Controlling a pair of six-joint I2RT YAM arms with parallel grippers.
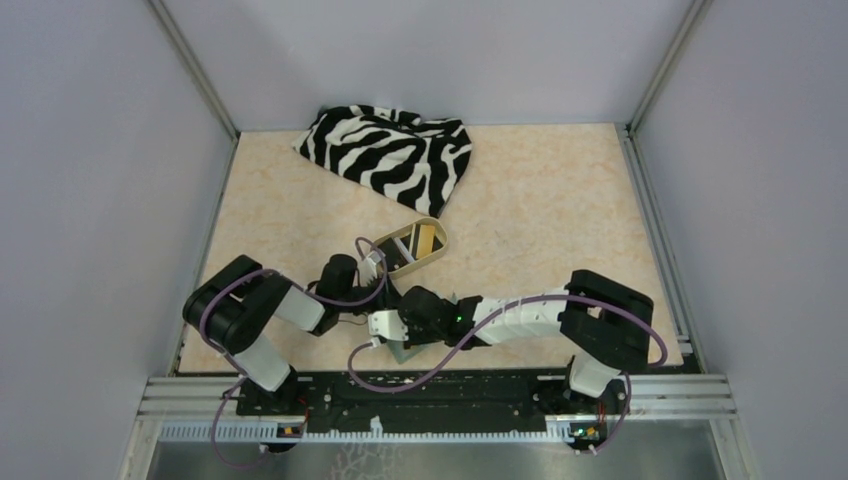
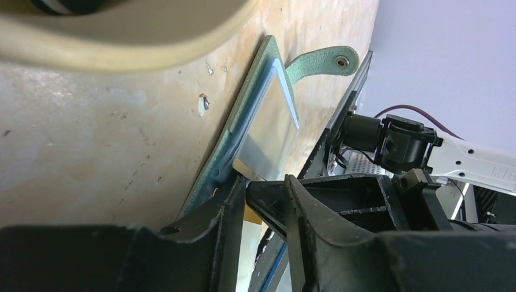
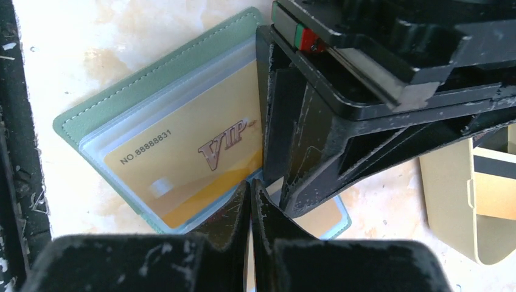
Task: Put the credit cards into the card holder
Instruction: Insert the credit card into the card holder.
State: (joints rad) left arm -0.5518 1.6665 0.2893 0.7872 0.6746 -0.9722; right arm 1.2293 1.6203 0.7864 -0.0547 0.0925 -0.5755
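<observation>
Gold card (image 3: pixel 182 158) (sleeved), green holder (image 3: pixel 122 97) half-hidden

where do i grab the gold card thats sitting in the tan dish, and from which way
By its long edges, coming straight down from above. The gold card seems to lie flat inside the tan dish. That leaves only its upper face free, while the dish wall blocks any approach from the side. Pinch across the two long edges.

2 arms (image 1: pixel 520 318): black joints, white links, purple cables (image 1: pixel 400 385); green LED (image 1: pixel 459 320), apparently.
</observation>
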